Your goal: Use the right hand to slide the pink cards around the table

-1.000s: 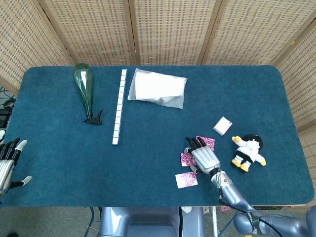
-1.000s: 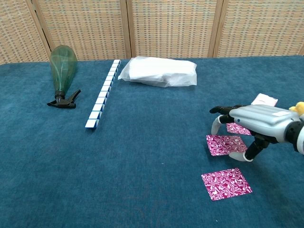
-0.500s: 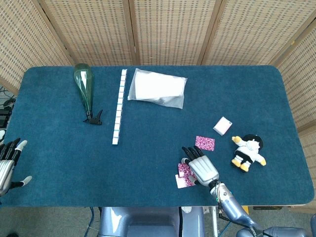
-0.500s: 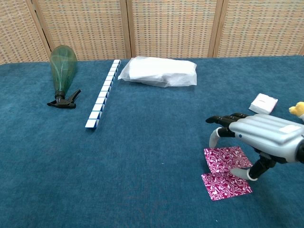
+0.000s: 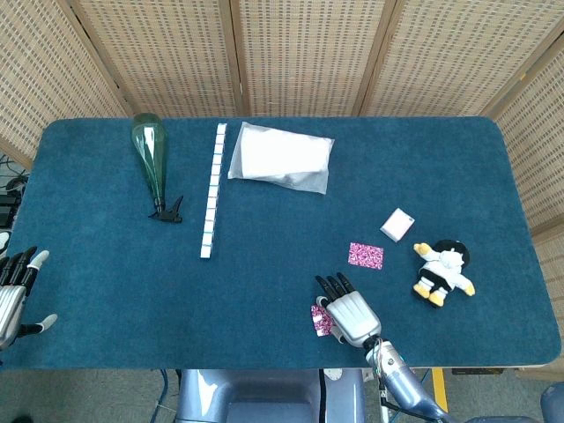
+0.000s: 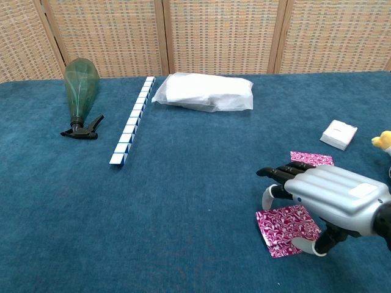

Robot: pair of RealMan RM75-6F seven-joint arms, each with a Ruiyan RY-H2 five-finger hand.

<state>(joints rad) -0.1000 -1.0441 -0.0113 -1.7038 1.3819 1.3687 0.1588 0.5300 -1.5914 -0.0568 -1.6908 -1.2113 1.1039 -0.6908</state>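
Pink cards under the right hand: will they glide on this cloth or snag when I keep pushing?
The pink cards look thin and flat, probably light. The blue tablecloth looks napped, so expect some drag. Pressed by the right hand, they will likely slide, though stacked cards may shift apart.

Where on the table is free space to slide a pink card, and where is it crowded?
Bare cloth lies between the block strip and the right hand, and right of the plastic bag toward the far corner. It is crowded by the loose pink card, white box and plush toy.
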